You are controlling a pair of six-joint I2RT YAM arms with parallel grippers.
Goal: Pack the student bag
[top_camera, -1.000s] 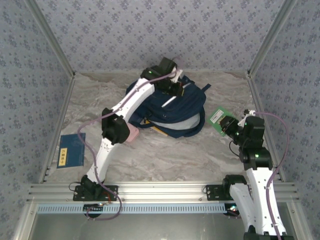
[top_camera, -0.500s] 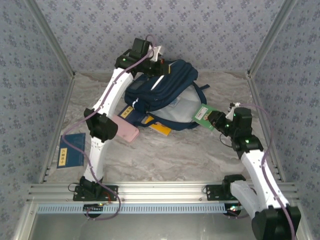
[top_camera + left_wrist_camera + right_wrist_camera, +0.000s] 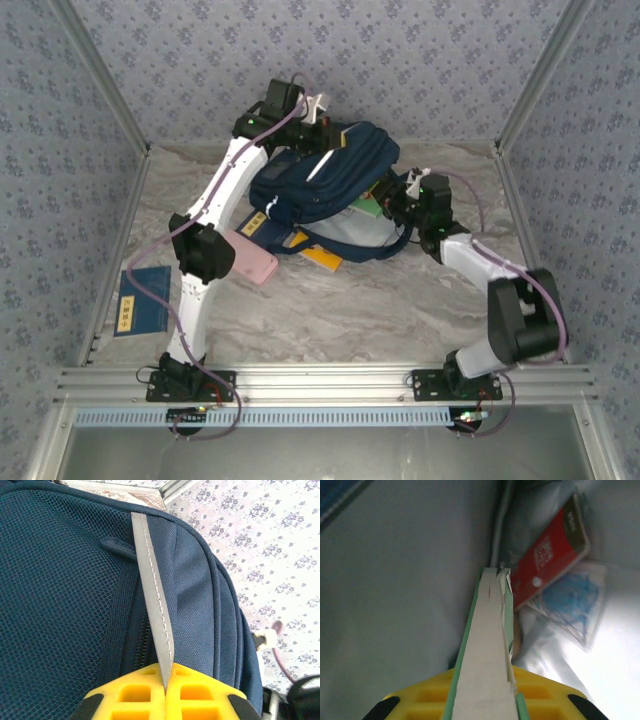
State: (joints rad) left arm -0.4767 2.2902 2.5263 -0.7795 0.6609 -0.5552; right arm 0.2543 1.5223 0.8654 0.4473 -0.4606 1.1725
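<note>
Two grippers are at the student bag [image 3: 335,170], which lies at the back of the marbled table [image 3: 350,310].
The left gripper [image 3: 165,679], at the bag's far end, is pressed together on its grey-white stripe trim [image 3: 152,595]. The right gripper [image 3: 482,692] pinches a green-edged book [image 3: 487,640] edge-on and reaches into the bag's pale lining, where a red booklet [image 3: 547,555] lies just beside the book. A pink case [image 3: 255,262] touches the bag's left side. A blue booklet [image 3: 143,300] sits well apart.
</note>
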